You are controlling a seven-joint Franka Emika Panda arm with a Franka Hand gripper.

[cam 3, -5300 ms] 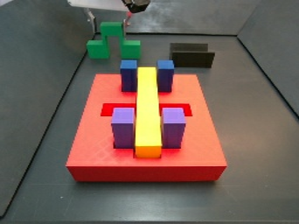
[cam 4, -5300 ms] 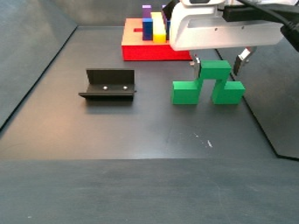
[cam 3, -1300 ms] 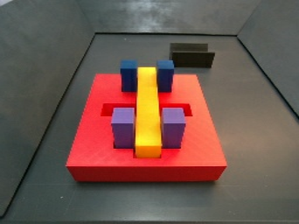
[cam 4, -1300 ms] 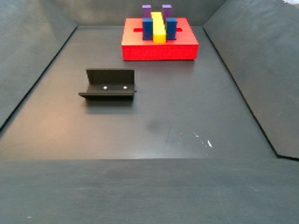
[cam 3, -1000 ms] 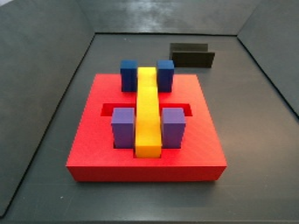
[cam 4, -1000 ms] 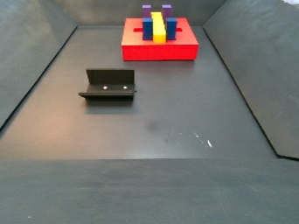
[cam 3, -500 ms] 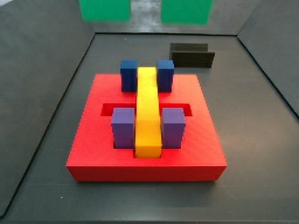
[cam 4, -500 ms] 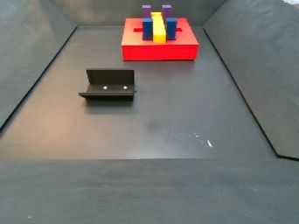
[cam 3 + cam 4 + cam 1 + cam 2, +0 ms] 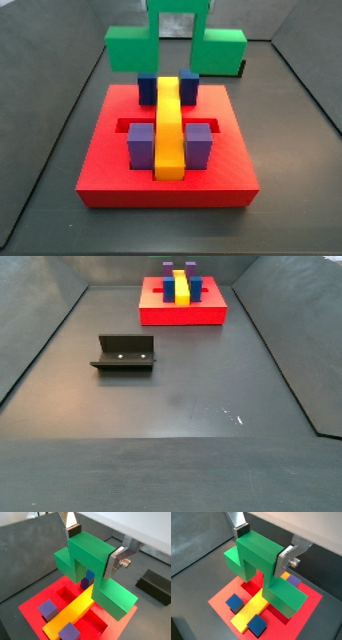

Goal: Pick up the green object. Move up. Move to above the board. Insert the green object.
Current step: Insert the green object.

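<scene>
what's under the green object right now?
The gripper holds the green object in the air over the board. Yellow bar and blue blocks show; the recess directly beneath is mostly open.

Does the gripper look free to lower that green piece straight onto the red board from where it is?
Probably yes. The gripper holds the green object above the board, with nothing between them; its arms straddle the yellow bar.

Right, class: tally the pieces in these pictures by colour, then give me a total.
Green object: 1, held in the gripper above the board
Red board: 1
Yellow bar: 1
Blue blocks: 2
Purple blocks: 2
Black fixture: 1
Total: 8
</scene>
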